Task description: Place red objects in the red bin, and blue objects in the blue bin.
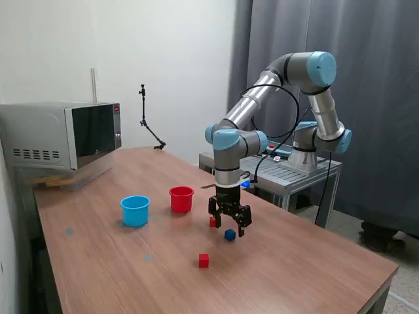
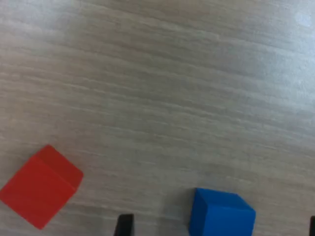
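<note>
Cups first: the blue bin [image 1: 135,210] and the red bin [image 1: 181,199] stand side by side on the table [image 1: 91,261], well apart from my gripper [image 1: 230,226], which hangs low with its jaws spread and nothing in them. A blue cube [image 1: 230,235] sits between the fingertips, a red cube [image 1: 213,222] just beside them, another red cube [image 1: 203,260] nearer the table's front edge. My worry is a finger [image 2: 124,225] clipping the red neighbour or knocking the blue one aside, though it lies nearly square to the jaws. Being a cube, it has no long axis.
</note>
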Robot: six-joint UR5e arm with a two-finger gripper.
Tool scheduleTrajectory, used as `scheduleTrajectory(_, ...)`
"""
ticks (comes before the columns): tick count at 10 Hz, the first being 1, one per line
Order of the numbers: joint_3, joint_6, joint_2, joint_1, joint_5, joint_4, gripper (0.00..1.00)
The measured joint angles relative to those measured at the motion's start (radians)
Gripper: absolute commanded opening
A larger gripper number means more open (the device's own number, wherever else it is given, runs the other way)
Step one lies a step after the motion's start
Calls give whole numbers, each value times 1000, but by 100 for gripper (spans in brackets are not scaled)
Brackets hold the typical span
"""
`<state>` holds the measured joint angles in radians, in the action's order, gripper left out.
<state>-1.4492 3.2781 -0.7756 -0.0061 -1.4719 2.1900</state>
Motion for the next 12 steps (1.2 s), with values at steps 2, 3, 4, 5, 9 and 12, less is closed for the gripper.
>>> scheduleTrajectory(2, 3, 0, 3, 0, 1, 0, 100)
scheduleTrajectory(3, 3, 0, 3, 0, 1, 0, 100)
scheduleTrajectory(4, 4, 0, 4, 0, 2, 0, 100)
scheduleTrajectory(5, 4, 0, 5, 0, 2, 0, 100)
scheduleTrajectory(9, 5, -1, 7, 1, 4, -1, 100)
scheduleTrajectory(12, 10, -1, 16, 2, 4, -1, 100)
